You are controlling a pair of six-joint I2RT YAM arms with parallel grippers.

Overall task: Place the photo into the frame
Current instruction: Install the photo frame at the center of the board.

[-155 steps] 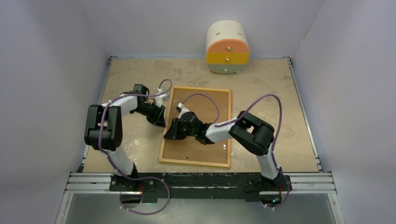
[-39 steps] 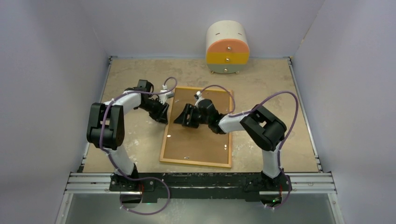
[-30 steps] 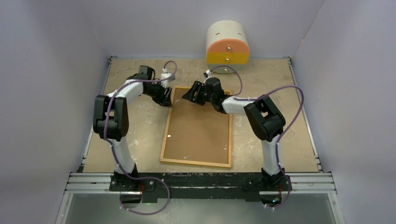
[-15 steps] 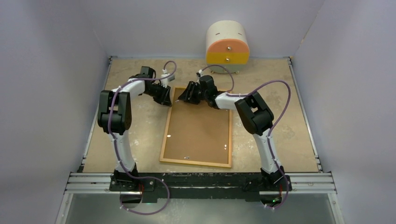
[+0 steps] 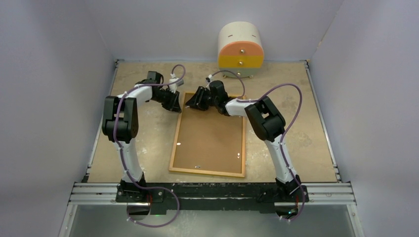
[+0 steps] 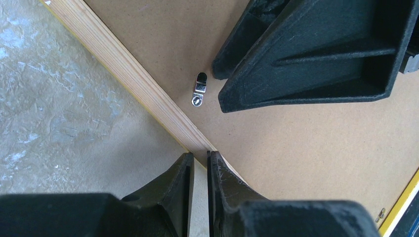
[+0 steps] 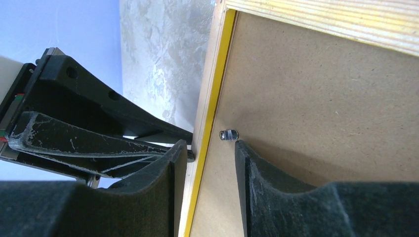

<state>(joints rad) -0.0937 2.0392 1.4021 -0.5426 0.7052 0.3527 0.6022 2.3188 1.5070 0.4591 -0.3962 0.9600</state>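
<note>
The frame lies face down on the table, its light wood back up and the brown backing board set in it. The photo is hidden. My left gripper is shut on the frame's left rail near the far left corner, fingertips pinching the wood. My right gripper is open at the same corner; in the right wrist view it is inside the yellow-edged rail, both fingers over the board beside a small metal clip. That clip also shows in the left wrist view.
A round cream cabinet with orange and yellow drawers stands at the back wall. More small metal clips sit on the board near the left rail, right rail and near rail. Grey walls enclose the table.
Both grippers have moved from the middle of the frame's left rail up to its far left corner. The right gripper went to the far edge, then slid left toward the left gripper.
</note>
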